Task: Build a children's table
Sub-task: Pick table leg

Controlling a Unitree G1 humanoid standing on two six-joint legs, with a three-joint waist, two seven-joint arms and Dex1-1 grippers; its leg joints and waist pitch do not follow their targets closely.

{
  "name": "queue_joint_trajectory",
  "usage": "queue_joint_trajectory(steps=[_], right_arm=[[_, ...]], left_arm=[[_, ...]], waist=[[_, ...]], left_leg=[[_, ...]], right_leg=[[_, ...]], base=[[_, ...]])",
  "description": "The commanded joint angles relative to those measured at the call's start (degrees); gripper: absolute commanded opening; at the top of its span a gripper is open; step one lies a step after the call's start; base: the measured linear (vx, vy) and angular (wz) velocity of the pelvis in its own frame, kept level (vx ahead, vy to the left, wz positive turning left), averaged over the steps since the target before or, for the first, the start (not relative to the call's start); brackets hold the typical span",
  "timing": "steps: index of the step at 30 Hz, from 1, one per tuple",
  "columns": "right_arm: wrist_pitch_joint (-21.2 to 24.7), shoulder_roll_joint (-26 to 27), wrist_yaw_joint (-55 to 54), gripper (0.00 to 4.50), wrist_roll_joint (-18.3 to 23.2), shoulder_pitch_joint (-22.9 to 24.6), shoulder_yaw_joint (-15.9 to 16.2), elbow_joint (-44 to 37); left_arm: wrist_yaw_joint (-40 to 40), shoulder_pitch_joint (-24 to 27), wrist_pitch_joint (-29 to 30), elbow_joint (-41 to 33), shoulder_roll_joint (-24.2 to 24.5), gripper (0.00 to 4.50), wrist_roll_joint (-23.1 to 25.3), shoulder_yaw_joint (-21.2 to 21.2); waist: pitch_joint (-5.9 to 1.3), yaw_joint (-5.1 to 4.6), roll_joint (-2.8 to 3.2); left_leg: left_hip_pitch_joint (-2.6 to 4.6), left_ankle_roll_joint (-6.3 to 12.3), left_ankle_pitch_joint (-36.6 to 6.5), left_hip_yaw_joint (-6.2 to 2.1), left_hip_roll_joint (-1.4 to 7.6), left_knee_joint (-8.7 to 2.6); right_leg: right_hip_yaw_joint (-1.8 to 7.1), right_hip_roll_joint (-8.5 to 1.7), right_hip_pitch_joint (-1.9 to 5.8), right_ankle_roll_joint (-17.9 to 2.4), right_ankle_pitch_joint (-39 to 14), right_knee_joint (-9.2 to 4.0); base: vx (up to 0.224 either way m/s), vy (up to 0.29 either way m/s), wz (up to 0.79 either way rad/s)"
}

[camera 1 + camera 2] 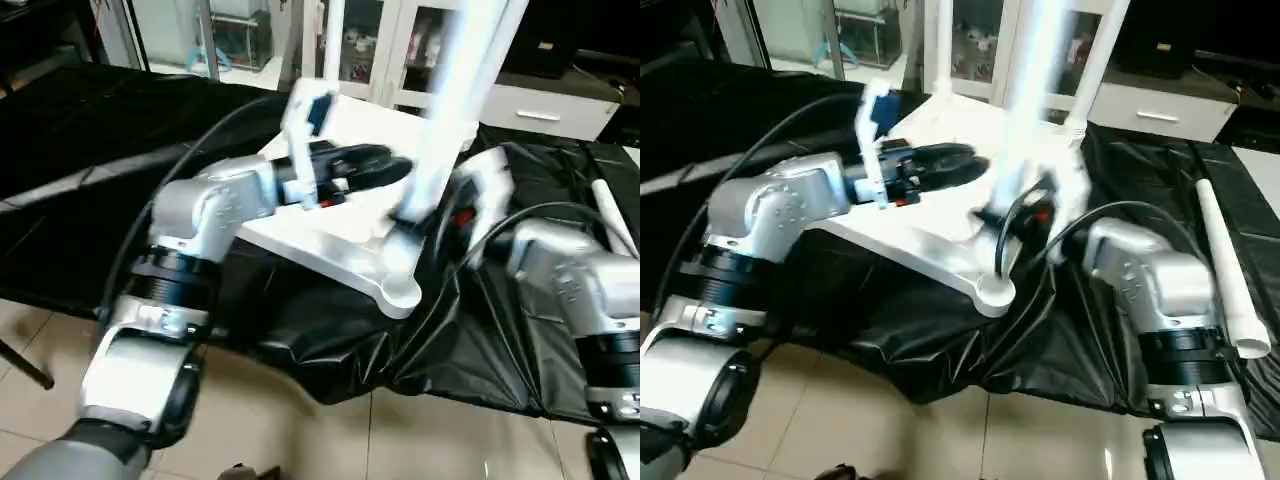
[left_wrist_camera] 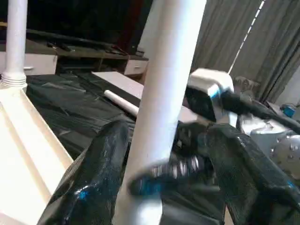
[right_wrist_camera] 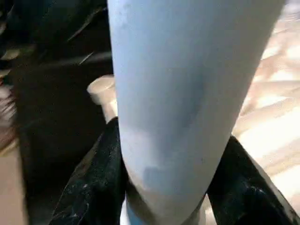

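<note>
Here, leg (image 3: 178,93) within right gripper (image 3: 164,187)

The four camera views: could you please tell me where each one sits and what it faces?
Left eye view: head, looking down at the tabletop; both silver forearms show.
Right eye view: same head, slightly offset; same scene, spare leg lying on the black cover.
Left wrist view: left wrist, along the left gripper at the upright leg.
Right wrist view: right wrist; right gripper shut on that leg.

No legible text, label, brand mark, number or sign is present on any surface in these views; all printed detail is too blurred to read.
</note>
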Motion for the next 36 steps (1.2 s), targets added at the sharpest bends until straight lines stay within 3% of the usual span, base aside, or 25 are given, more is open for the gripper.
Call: queue_joint_trajectory(steps=[1, 2, 3, 4, 5, 6, 7, 8, 9, 10, 11, 12, 13, 14, 15, 16, 17, 18, 19, 20, 21, 23, 32, 35, 36], right_arm=[[-0.45, -0.19, -1.5, 1.86, 0.55, 1.56, -2.27, -1.45], [-0.24, -0.64, -1.53, 1.86, 0.04, 2.83, -2.2, -2.71], [-0.06, -1.17, -1.42, 1.86, -0.51, 3.83, -1.89, -3.64], [0.08, -2.1, -0.74, 1.86, -1.27, 5.25, -1.09, -5.1], [0.08, -3.01, -0.11, 1.86, -1.99, 6.75, -0.25, -6.79], [0.25, -3.54, 0.27, 1.86, -2.26, 7.62, 0.2, -7.84], [1.24, -4.27, 0.77, 1.86, -1.38, 9.73, 0.34, -10.74], [1.45, -4.42, 0.9, 1.86, -1.16, 10.14, 0.34, -11.33], [2.28, -4.93, 1.34, 1.86, -0.32, 11.46, 0.27, -13.31], [2.7, -5.2, 1.5, 1.86, 0.12, 12.14, 0.23, -14.35], [3.2, -5.62, 1.71, 1.86, 0.53, 12.96, 0.2, -15.61], [4.13, -6.3, 1.48, 1.86, 1.12, 14.52, -0.25, -17.81], [4.13, -6.3, 1.48, 1.86, 1.12, 14.52, -0.25, -17.81], [4.78, -6.93, 0.81, 1.86, 1.21, 15.85, -0.97, -19.28], [4.86, -7.04, 0.71, 1.86, 1.2, 16.06, -1.09, -19.48], [5.04, -7.23, 0.53, 1.86, 1.22, 16.49, -1.3, -19.99], [5.25, -7.33, 0.28, 1.86, 1.3, 16.89, -1.57, -20.5], [5.59, -7.43, 0.06, 1.86, 1.39, 17.51, -1.92, -21.34], [5.89, -7.54, -0.08, 1.86, 1.5, 18.07, -2.21, -22.09], [6.12, -7.6, -0.14, 1.86, 1.59, 18.34, -2.38, -22.54], [6.78, -7.76, -0.28, 1.86, 1.9, 19.17, -2.86, -23.81], [7.34, -8.05, -0.51, 1.86, 2.26, 19.93, -3.12, -24.89], [7.63, -8.18, -0.84, 1.86, 2.17, 19.92, -2.92, -25.15], [7.29, -8.1, -0.67, 1.86, 1.89, 19.48, -2.33, -24.71], [7.28, -8.12, -0.63, 1.86, 2.01, 19.17, -2.04, -24.57]], left_arm=[[-2.45, 0.48, -4.16, 1.6, -0.06, 3.34, 1.55, -0.62], [-2.44, 0.73, -10.13, 4.69, 0.51, 3.41, 6.39, -4.14], [-2.23, 0.86, -15.17, 7.51, 1.16, 3.41, 11.03, -7.84], [-2.27, 0.98, -21.83, 11.31, 2.38, 3.42, 17.49, -13.59], [-2.66, 0.78, -27.57, 15.37, 3.35, 3.42, 22.95, -18.53], [-2.65, 0.51, -30.31, 17.65, 3.75, 3.42, 25.65, -21.04], [-2.0, -0.71, -34.5, 22.41, 3.93, 3.42, 29.92, -24.59], [-1.95, -0.95, -35.16, 23.2, 3.92, 3.42, 30.53, -25.1], [-3.0, -1.64, -35.44, 25.15, 3.58, 3.42, 30.91, -25.55], [-3.74, -1.99, -35.58, 26.12, 3.36, 3.42, 30.97, -25.59], [-4.73, -2.38, -35.92, 27.11, 3.09, 3.42, 30.98, -25.65], [-6.04, -3.37, -37.37, 29.63, 2.53, 3.42, 32.1, -26.33], [-6.04, -3.37, -37.37, 29.63, 2.53, 3.42, 32.1, -26.33], [-6.82, -4.63, -40.31, 33.22, 1.51, 3.42, 33.76, -26.86], [-6.79, -4.89, -40.82, 33.97, 1.29, 3.42, 34.06, -26.9], [-6.03, -5.34, -41.36, 35.3, 0.82, 3.42, 34.72, -27.14], [-4.93, -5.74, -41.99, 36.51, 0.51, 3.42, 35.67, -27.7], [-3.21, -6.44, -43.32, 38.69, 0.05, 3.42, 37.1, -28.44], [-1.62, -7.03, -43.84, 40.49, -0.45, 3.42, 38.05, -28.83], [-0.94, -7.34, -44.17, 41.41, -0.74, 3.42, 38.38, -28.83], [0.74, -8.14, -44.38, 43.84, -1.63, 3.24, 38.91, -28.51], [0.79, -8.5, -43.75, 45.47, -2.4, 3.06, 38.76, -27.75], [1.32, -9.75, -39.34, 51.24, -4.27, 2.4, 38.4, -23.44], [1.54, -9.47, -39.17, 51.74, -3.94, 2.2, 40.32, -24.83], [2.42, -9.37, -39.25, 51.95, -3.75, 2.09, 41.57, -25.64]], waist=[[-5.11, -0.24, 0.27], [-5.17, -0.17, 0.77], [-5.05, -0.15, 0.47], [-4.95, -0.22, 0.86], [-5.1, -0.42, 0.75], [-5.18, -0.26, 0.9], [-5.36, -0.36, 1.24], [-5.38, -0.37, 1.56], [-5.5, -0.38, 1.32], [-5.45, -0.35, 1.5], [-5.32, -0.36, 1.95], [-5.25, -0.62, 3.09], [-5.19, -0.66, 2.6], [-5.16, -0.63, 2.59], [-5.03, -0.6, 3.82], [-4.91, -0.79, 3.34], [-5.24, -0.61, 3.28], [-5.2, -0.79, 3.42], [-5.19, -0.7, 3.73], [-5.36, -0.76, 3.58], [-5.42, -0.74, 4.12], [-5.45, -0.92, 3.9], [-5.59, -2.43, 4.31], [-5.5, -2.58, 4.3], [-5.5, -2.71, 4.02]], left_leg=[[0.3, 1.51, -1.72, -0.21, 1.72, -3.93], [0.31, 1.57, -1.85, -0.33, 1.79, -3.96], [0.29, 2.21, -2.11, -0.38, 1.74, -4.03], [0.37, 2.47, -3.84, -0.55, 1.66, -4.28], [0.27, 2.1, -3.9, -0.52, 1.59, -4.31], [0.32, 2.21, -3.78, -0.63, 1.64, -4.34], [0.28, 1.84, -3.25, -0.7, 1.63, -4.28], [0.22, 2.08, -3.17, -0.63, 1.53, -4.16], [0.08, 1.9, -3.1, -0.65, 1.54, -4.15], [-0.13, 1.82, -3.15, -0.67, 1.55, -4.19], [0.12, 1.67, -4.64, -0.63, 1.73, -4.22], [0.18, 1.38, -5.98, -0.69, 1.72, -4.25], [0.37, 1.6, -6.69, -0.46, 1.63, -4.2], [0.18, 1.57, -6.96, -0.65, 1.68, -4.31], [0.28, 1.64, -7.61, -0.61, 1.55, -4.27], [0.51, 1.83, -8.72, -0.36, 1.47, -4.26], [0.51, 2.1, -8.04, -0.46, 1.46, -4.18], [0.04, 2.6, -7.81, -0.48, 1.24, -4.11], [0.16, 2.61, -8.08, -0.54, 1.28, -4.14], [0.19, 2.82, -7.97, -0.47, 0.99, -3.96], [0.14, 2.88, -7.64, -0.56, 1.06, -4.01], [-0.15, 3.55, -6.46, -0.52, 0.82, -3.9], [-0.11, 5.33, -6.71, -0.67, 0.98, -3.98], [0.09, 5.63, -7.05, -0.84, 1.46, -4.22], [0.13, 5.64, -7.24, -0.87, 1.5, -4.25]], right_leg=[[2.76, -3.12, 4.58, -10.44, -10.11, -2.95], [2.76, -3.17, 4.7, -10.83, -9.18, -2.76], [2.69, -3.03, 4.63, -10.12, -9.71, -3.5], [2.58, -2.84, 4.71, -8.15, -12.08, -4.2], [2.8, -2.9, 5.09, -6.32, -12.15, -3.72], [2.78, -2.78, 4.97, -4.14, -13.41, -4.32], [2.83, -2.94, 5.14, -4.33, -12.56, -3.71], [2.82, -2.81, 5.07, -4.09, -11.87, -4.14], [2.83, -2.99, 5.3, -4.49, -11.33, -3.78], [2.72, -3.1, 5.38, -5.49, -11.48, -3.86], [2.66, -3.32, 5.16, -6.65, -12.92, -4.19], [2.58, -3.23, 5.07, -7.69, -13.68, -4.36], [2.56, -3.05, 4.93, -7.48, -14.32, -4.88], [2.59, -3.19, 5.2, -8.35, -14.21, -4.41], [2.52, -3.05, 4.92, -8.07, -15.56, -4.81], [2.45, -2.93, 4.79, -7.44, -17.36, -5.52], [2.54, -3.0, 5.02, -7.37, -17.24, -5.2], [2.41, -2.86, 5.19, -6.87, -18.0, -5.23], [2.27, -2.97, 5.18, -6.43, -19.5, -5.33], [2.13, -2.93, 5.27, -5.09, -22.03, -5.61], [2.17, -3.02, 5.25, -4.87, -22.53, -5.66], [1.89, -2.68, 5.24, -3.43, -22.94, -6.03], [1.36, -2.73, 5.04, -4.7, -22.69, -6.39], [1.35, -3.0, 5.07, -5.75, -21.96, -6.42], [1.38, -3.07, 5.18, -6.06, -21.61, -6.34]], base=[[0.0, 0.0, 0.0], [0.0, 0.0, 0.0], [0.0, 0.0, 0.0], [0.0, 0.0, 0.0], [0.0, 0.0, 0.0], [0.0, 0.0, 0.0], [0.0, 0.0, 0.0], [0.0, 0.0, 0.0], [0.0, 0.0, 0.0], [0.0, 0.0, 0.0], [0.0, 0.0, 0.0], [0.0, 0.0, 0.0], [0.0, 0.0, 0.0], [0.0, 0.0, 0.0], [0.0, 0.0, 0.0], [0.0, 0.0, 0.0], [0.0, 0.0, 0.0], [0.0, 0.0, 0.0], [0.0, 0.0, 0.0], [0.0, 0.0, 0.0], [0.0, 0.0, 0.0], [0.0, 0.0, 0.0], [0.0, 0.0, 0.0], [0.0, 0.0, 0.0], [0.0, 0.0, 0.0]])
